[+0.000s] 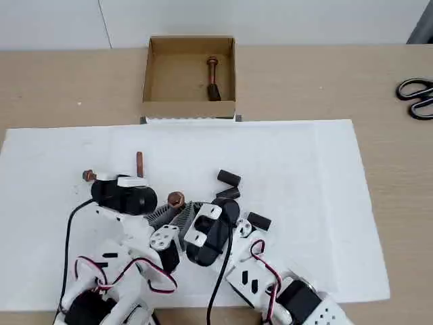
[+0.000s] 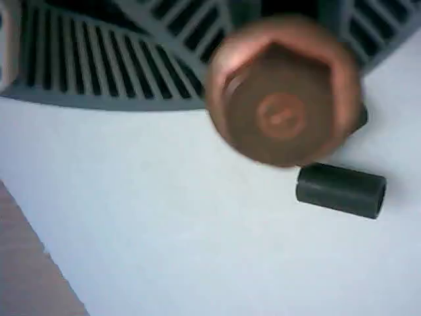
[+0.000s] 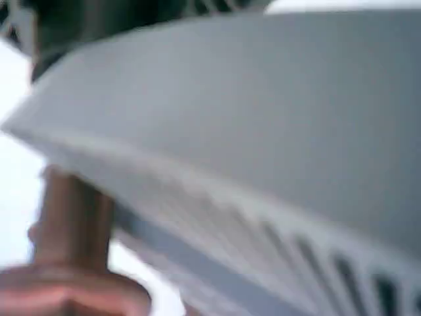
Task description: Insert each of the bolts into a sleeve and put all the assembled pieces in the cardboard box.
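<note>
high view: over the light wooden worktop (image 1: 61, 81), a wide white paper sheet (image 1: 304, 203). beyond its far edge, an open brown cardboard box (image 1: 157, 74), and inside, near the right-hand wall, one assembled piece (image 1: 213, 80): copper bolt seated in a black sleeve. at the worktop's right edge, black-handled scissors (image 1: 416, 98).

toward the sheet's near side, both white-and-black arms folded in together. left end effector (image 1: 164, 217) and right end effector (image 1: 191, 218) side by side, closing on one spot. right at that spot, a copper hexagon-headed bolt (image 1: 176, 199), head up. cannot tell for either end effector whether spread, pressed together or pinching that bolt.

just beyond the left arm, a second copper bolt (image 1: 140, 164) lying flat on the sheet, pointing toward the box. a third copper bolt (image 1: 88, 176) just beside the left arm's black motor housing (image 1: 125, 196). on the right, three short black cylindrical sleeves loose on the sheet: far sleeve (image 1: 229, 178), middle sleeve (image 1: 228, 193) just in front of it, near sleeve (image 1: 258, 221) beside the right arm.

left wrist view: hexagon-headed bolt (image 2: 283, 92) seen head-on, blurred, in front of dark grey ribbed plastic (image 2: 99, 66). one black sleeve (image 2: 341, 191) on its side on the sheet, close by.

right wrist view: same bolt's bare shank (image 3: 72, 210) running under a pale ribbed surface, very close and blurred.
</note>
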Robot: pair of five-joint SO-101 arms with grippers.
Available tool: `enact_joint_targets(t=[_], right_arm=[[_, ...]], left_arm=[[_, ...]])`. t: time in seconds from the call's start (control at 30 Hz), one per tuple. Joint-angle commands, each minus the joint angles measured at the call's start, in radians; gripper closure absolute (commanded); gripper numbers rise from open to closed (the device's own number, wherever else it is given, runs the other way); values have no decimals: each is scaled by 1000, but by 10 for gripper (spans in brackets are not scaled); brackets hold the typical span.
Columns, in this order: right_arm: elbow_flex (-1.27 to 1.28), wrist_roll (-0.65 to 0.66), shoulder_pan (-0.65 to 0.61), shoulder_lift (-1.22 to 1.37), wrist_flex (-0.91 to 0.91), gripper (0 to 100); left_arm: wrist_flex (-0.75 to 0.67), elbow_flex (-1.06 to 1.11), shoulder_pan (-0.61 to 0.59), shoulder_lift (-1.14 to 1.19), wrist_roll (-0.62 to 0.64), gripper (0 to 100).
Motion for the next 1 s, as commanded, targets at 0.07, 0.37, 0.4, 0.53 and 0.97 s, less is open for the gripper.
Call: enact_joint_targets(t=[0.07, 0.37, 0.4, 0.53, 0.97], right_arm=[[-34, 2, 1, -18, -33, 997], [-34, 2, 1, -18, -25, 997], [-34, 2, 1, -18, -25, 997], [-29, 2, 1, -18, -25, 997], [-25, -2, 1, -18, -25, 997]], left_arm=[[11, 19, 0, -8, -28, 881], [17, -18, -3, -8, -55, 754], [17, -33, -3, -8, -57, 754], [18, -114, -3, -8, -89, 754], [68, -262, -180, -6, -253, 988]])
